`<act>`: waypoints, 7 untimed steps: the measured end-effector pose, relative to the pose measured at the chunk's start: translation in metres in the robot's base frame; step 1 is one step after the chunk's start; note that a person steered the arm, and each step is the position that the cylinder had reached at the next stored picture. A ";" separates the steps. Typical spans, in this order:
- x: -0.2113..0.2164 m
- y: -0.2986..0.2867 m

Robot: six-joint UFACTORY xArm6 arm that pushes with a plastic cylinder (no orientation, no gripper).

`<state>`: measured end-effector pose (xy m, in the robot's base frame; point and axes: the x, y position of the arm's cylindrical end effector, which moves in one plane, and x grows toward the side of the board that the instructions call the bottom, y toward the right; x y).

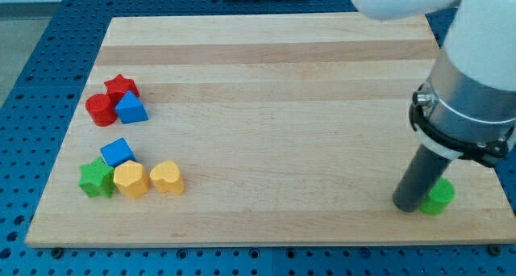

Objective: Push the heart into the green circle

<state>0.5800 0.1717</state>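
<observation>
The yellow heart (168, 177) lies at the view's lower left, at the right end of a small cluster. The green circle (439, 197) sits at the view's lower right, near the board's bottom edge, partly hidden behind my rod. My tip (407, 205) rests on the board right beside the green circle, on its left, and far to the right of the heart.
Next to the heart lie a yellow hexagon (131, 180), a green star (97, 178) and a blue cube (117, 152). Higher at the left sit a red star (121, 86), a red cylinder (101, 109) and a blue triangle (131, 108). The wooden board (266, 106) ends just below the green circle.
</observation>
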 end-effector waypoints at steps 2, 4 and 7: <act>0.000 0.029; 0.000 0.035; 0.002 -0.112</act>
<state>0.5820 0.0596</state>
